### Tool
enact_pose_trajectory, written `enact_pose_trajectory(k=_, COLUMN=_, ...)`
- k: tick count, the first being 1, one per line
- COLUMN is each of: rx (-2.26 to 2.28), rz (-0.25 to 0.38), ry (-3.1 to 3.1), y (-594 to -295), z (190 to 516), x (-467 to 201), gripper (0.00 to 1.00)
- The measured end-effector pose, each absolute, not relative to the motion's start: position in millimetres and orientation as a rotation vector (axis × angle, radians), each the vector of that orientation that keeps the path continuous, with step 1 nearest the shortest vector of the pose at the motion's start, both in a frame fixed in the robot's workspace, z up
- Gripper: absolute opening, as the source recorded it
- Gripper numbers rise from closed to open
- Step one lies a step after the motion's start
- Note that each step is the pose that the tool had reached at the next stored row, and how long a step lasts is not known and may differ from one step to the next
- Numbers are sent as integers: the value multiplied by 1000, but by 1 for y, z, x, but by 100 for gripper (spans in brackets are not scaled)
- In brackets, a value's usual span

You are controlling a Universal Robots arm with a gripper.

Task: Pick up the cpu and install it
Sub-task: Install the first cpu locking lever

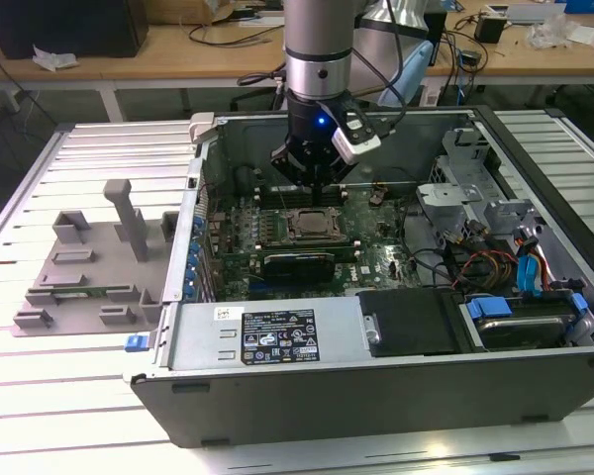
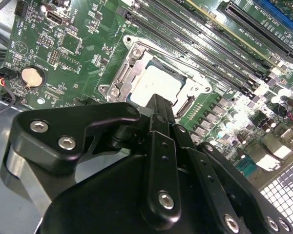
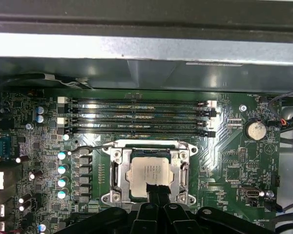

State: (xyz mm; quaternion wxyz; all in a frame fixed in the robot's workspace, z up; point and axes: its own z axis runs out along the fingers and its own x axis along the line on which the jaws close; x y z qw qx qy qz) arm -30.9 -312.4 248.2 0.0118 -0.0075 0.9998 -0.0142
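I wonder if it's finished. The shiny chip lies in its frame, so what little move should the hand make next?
Probably lift the hand straight up a little: the cpu already lies flat in the socket frame, with the hand close over its edge.

Illumination is bright and comes from overhead. In the exterior view the slatted table (image 1: 40, 416) glares near white along its near edge, while the computer case (image 1: 376, 386) interior lies in shadow. In both wrist views the cpu (image 2: 154, 85) lid is washed pale by reflection, and the gripper (image 2: 158, 102) renders almost black. In the first wrist view the case wall (image 3: 136, 46) is overexposed.
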Motion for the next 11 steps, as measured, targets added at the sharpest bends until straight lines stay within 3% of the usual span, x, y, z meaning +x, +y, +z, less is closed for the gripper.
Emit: enact_pose_trajectory(k=11, rx=-24, rz=-44, ry=3117, y=-312, z=248, x=-48, gripper=11)
